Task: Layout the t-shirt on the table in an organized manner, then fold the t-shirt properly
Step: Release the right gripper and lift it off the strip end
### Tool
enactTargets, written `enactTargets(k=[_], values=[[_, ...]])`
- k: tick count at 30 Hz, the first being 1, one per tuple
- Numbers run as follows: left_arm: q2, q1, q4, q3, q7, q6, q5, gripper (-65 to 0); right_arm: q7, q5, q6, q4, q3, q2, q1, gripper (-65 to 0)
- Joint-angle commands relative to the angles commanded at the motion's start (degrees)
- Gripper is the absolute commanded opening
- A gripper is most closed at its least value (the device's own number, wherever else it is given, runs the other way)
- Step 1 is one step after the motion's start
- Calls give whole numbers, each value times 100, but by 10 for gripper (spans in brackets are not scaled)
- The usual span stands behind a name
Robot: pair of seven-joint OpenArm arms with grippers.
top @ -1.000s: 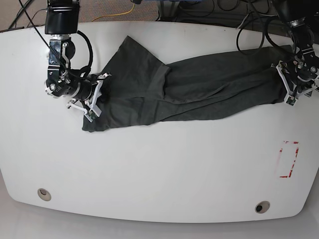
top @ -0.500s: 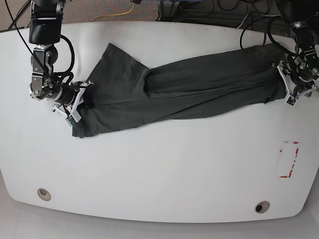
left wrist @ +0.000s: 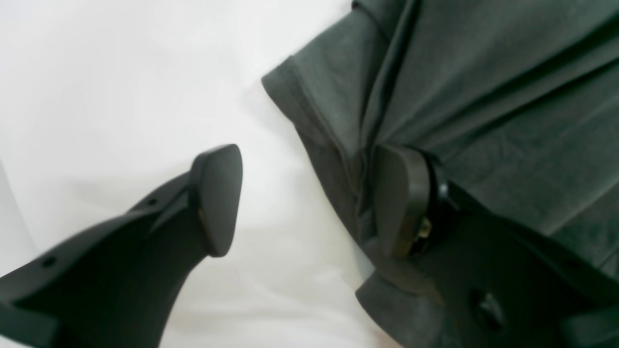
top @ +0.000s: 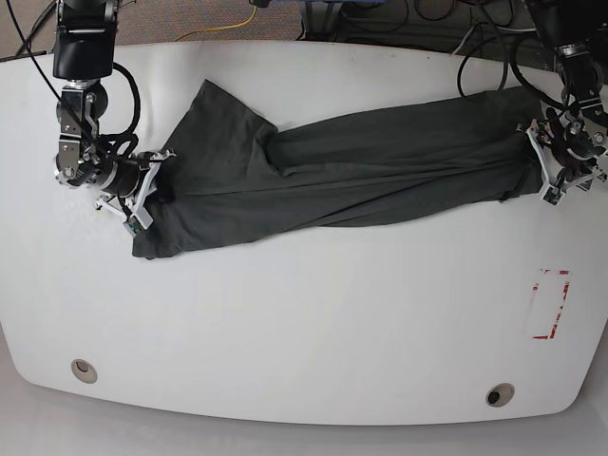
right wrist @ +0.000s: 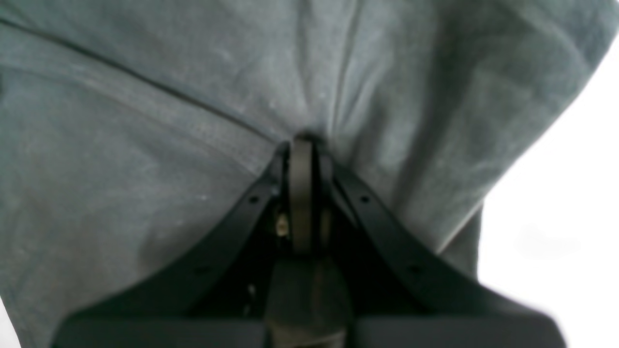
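Observation:
The dark grey t-shirt [top: 361,171] lies stretched in a long wrinkled band across the far half of the white table [top: 304,313]. At its left end my right gripper [top: 142,193] is shut on the cloth; the right wrist view shows the t-shirt [right wrist: 145,121] bunched into the closed right gripper [right wrist: 302,145]. At the band's right end my left gripper [top: 556,178] is open. In the left wrist view the left gripper [left wrist: 309,169] has one finger over bare table [left wrist: 121,72] and the other resting on the t-shirt [left wrist: 483,72] beside its hem.
A red tape rectangle [top: 549,304] marks the table at the right. Two round grommet holes [top: 84,369] [top: 499,394] sit near the front edge. Cables lie beyond the back edge.
The right arm has moved left with the shirt's end, drawing the cloth out longer and flatter. The right end of the shirt has stayed by the left gripper.

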State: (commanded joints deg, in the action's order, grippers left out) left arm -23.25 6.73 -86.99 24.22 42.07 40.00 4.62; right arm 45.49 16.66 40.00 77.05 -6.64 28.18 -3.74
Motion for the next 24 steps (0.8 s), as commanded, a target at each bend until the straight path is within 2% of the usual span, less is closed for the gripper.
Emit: enactTargets(k=[7,11,12,16,24], values=[[0,35,-853,18,18,0,0,-253,703,9,0,1055,-9,-18,26,-636],[0,26,-1327,18,316,0,-26,-253,1143,18,0,1582,-18,-35,26,-636],[0,9,-1503,18,510,0,-26,-253,1301,18,0,1767,-18,-44,18,-636],[62,9,-1960,0,862,0,-35,-253,1591,-26,0,2215,-132,-334,18,-636],[545,44,-2022,0,888,0,-18,-253,2549,-18,0,2813,-765,-862,53,-634]])
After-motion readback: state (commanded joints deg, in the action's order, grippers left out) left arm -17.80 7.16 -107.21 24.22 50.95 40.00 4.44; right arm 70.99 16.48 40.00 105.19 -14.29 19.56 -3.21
